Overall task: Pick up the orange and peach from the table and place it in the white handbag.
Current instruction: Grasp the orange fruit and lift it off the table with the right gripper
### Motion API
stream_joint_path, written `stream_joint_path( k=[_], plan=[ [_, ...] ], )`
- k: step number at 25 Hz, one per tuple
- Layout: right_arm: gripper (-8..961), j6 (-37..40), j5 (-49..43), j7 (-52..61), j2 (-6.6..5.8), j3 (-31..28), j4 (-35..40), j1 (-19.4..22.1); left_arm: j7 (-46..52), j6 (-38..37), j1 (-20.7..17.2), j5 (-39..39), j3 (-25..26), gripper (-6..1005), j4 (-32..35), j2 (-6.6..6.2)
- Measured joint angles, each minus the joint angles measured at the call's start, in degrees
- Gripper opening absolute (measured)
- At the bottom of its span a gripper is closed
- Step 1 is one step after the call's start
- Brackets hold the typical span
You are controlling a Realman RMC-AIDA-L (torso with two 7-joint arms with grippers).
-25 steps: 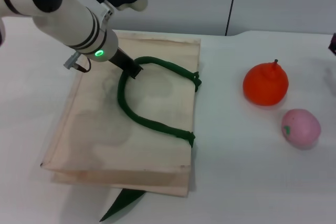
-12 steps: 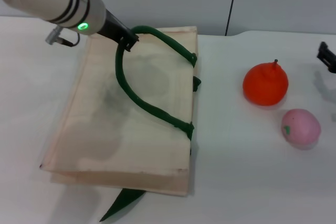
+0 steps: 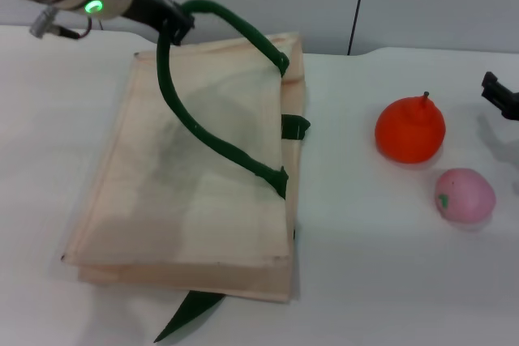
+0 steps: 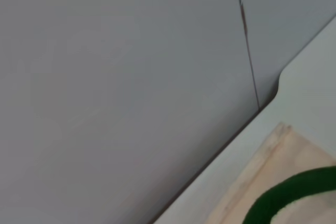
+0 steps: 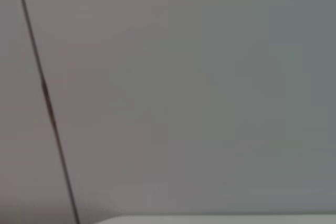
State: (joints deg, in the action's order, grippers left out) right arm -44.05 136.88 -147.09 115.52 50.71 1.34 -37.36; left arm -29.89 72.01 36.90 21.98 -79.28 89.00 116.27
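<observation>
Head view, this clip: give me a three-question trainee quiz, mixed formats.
1. True or false: the peach is inside the handbag.
2. Which gripper holds the green handle? A left gripper B right gripper
3. Fill in: the orange sits on the ____.

Key: 1 false, it lies on the table; 2 A; 3 table.

We see the white handbag (image 3: 195,192), a flat cream cloth tote with thick dark green handles, lying on the surface, one handle loop raised above it and the upper panel lifted near the mouth. To the handbag's right sits the orange (image 3: 410,130), stem up. The small pink peach (image 3: 465,197) lies just beside the orange, nearer us.
</observation>
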Motion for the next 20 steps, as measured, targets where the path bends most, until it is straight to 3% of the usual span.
stream_joint_path(
  k=[10, 15, 20],
  plan=[
    [858, -0.04, -14.65, 10.55, -0.21, 0.00, 3.10, 0.58, 0.57, 4.90, -2.24, -1.79, 0.15, 119, 9.91, -0.04],
    [859, 0.02, -22.17, 19.05, 0.30, -0.03, 12.77, 5.28, 0.62, 6.57, -2.45, -2.38, 0.55, 120, 13.56, -0.07],
    [860, -0.01, -23.19, 21.44, 0.39, -0.04, 16.59, 7.23, 0.52, 7.39, -2.52, -2.39, 1.00, 120, 15.94, -0.08]
  ],
)
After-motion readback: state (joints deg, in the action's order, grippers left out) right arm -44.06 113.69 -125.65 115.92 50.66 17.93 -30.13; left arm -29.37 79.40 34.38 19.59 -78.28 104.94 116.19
